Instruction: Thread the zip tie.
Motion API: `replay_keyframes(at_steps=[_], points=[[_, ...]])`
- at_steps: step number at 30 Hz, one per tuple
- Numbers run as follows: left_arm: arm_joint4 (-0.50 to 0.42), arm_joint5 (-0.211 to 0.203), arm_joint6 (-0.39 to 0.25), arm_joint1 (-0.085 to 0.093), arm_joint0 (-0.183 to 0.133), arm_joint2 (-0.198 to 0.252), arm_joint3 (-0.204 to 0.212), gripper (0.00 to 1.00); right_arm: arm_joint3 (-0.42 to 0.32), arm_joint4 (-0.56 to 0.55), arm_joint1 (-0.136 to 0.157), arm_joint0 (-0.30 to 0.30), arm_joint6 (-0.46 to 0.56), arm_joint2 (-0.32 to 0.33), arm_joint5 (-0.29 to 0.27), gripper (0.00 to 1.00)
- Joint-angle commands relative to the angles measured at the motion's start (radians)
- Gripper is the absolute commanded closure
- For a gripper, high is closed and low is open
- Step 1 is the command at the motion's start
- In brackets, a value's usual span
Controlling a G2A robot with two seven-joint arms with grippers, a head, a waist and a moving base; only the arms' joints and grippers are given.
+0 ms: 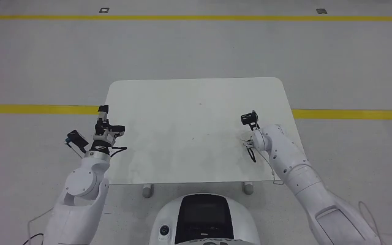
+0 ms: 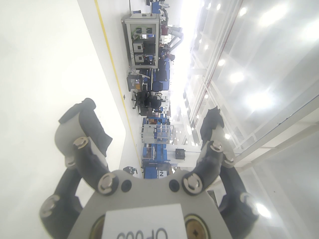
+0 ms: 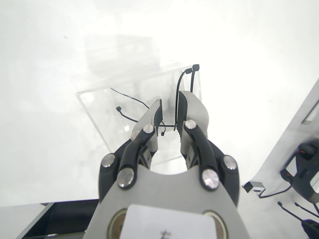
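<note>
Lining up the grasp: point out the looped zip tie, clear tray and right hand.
looped zip tie (image 3: 196,67), right wrist view, its square head.
clear tray (image 3: 92,119), right wrist view, its side wall.
right hand (image 3: 171,98), right wrist view, between fingertips.

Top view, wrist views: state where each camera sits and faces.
Top view: overhead, facing down at the white table; both arms show.
Left wrist view: on that wrist, facing past the table edge into the room; open left claw shows.
Right wrist view: on that wrist, facing down at zip ties in a clear box; slightly open right claw shows.
All share the table.
</note>
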Motion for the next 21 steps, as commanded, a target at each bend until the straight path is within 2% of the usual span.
replay_keyframes(at_steps=[1,21], points=[[0.000,0.000,0.000,0.000,0.000,0.000,0.000,0.00,-0.001,-0.002,-0.001,-0.002,-0.001,0.003,0.000,0.84],[0.000,0.000,0.000,0.000,0.000,0.000,0.000,0.00,-0.010,-0.024,-0.006,-0.015,0.003,0.032,-0.008,0.86]])
